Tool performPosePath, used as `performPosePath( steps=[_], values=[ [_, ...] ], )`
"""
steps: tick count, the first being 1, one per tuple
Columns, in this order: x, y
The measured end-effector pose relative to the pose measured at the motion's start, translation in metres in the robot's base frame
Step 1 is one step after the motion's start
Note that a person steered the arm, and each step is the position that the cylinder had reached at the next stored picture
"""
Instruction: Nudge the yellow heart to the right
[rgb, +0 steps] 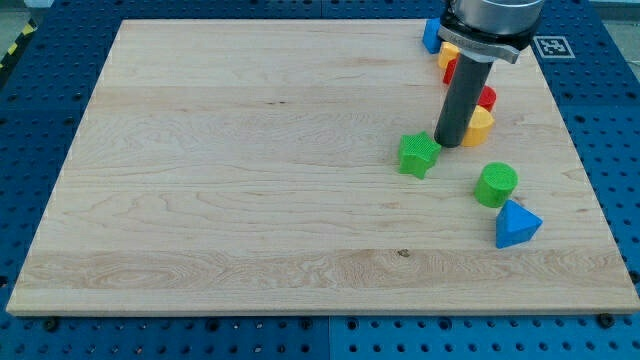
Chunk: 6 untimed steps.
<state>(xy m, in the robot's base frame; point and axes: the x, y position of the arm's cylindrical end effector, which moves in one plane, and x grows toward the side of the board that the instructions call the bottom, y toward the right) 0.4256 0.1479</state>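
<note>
- Pincer we have none: our arm ends in a plain dark rod, so nothing spreads, presses together or pinches; our tip (450, 144) simply rests on the wooden board (250, 180).
- We find the tip just left of the yellow heart (481, 126), touching it or very nearly so; the rod hides the heart's left edge, so we cannot tell whether contact is made.
- Our heart lies in the upper right part of the board, with a red block (487, 97) just above it and close against it.
- We judge the start good: the tip is on the proper side for a push toward the view's right.
- To do it well, we keep the push short and level through the heart's middle, so that it slides instead of turning.
- We watch the red block, which may drag along if we drift upward.
- We leave the green star (419, 154), just left of and below the tip, undisturbed.
- Lower right, the green cylinder (496, 185) and blue triangle (516, 224) sit clear of our line.
- Beyond the rod, another yellow block (447, 51) and a blue block (431, 37) are half hidden.
</note>
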Motion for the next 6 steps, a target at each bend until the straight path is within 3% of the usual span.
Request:
performPosePath(
  steps=[4, 6],
  values=[
    [-0.018, 0.007],
    [-0.014, 0.048]
  ],
)
